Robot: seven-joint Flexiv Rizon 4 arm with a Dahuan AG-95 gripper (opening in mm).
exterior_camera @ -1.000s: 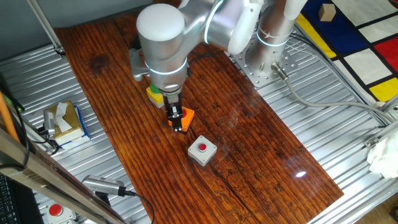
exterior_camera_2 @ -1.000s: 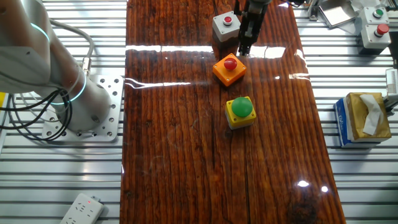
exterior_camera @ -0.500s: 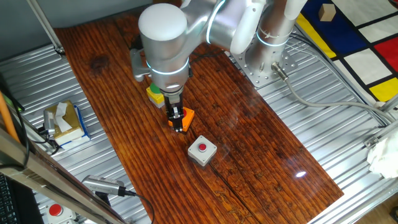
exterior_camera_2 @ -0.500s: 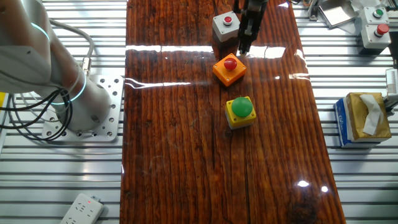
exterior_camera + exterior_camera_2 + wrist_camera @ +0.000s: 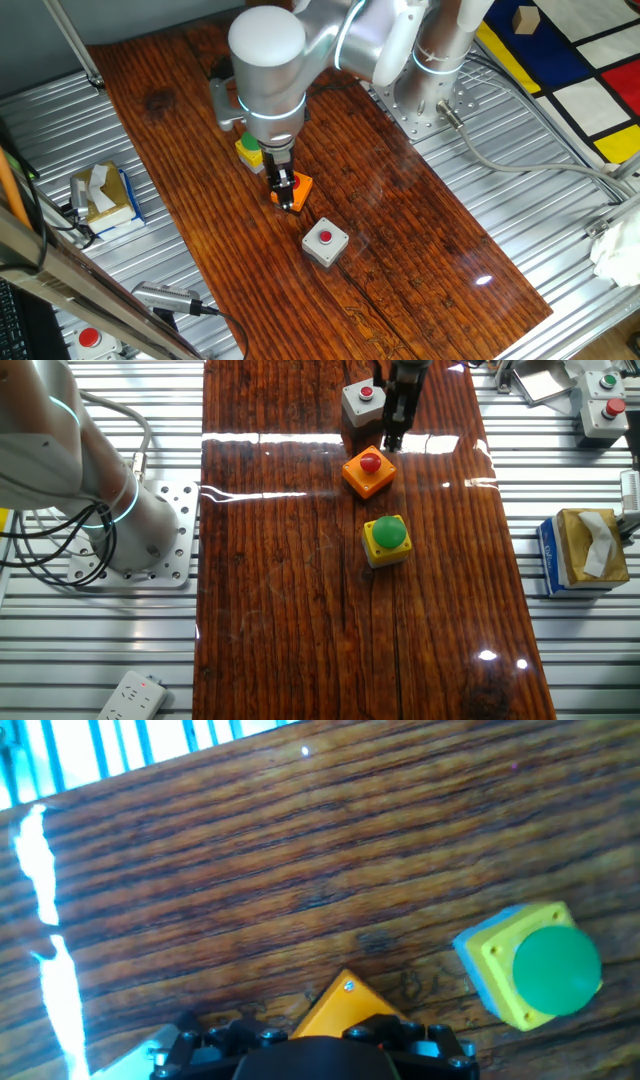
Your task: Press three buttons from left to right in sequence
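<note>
Starting at the left of the other fixed view, I see my arm's base (image 5: 120, 510) bolted beside the wooden counter (image 5: 280, 610). Right of it, at centre frame, the three boxes run in a diagonal line: the grey box with red cap (image 5: 363, 400) uppermost, the orange box with red cap (image 5: 369, 469) below it, and the yellow box with green cap (image 5: 386, 539) lowest. My pincer (image 5: 393, 440) hangs at the top centre, tips between the grey and orange boxes, just beside the orange one's upper right edge. I cannot tell whether it is released or clenched. At the far right sits a tissue box (image 5: 583, 550), and a whitish button unit (image 5: 606, 402) in the upper right corner.
</note>
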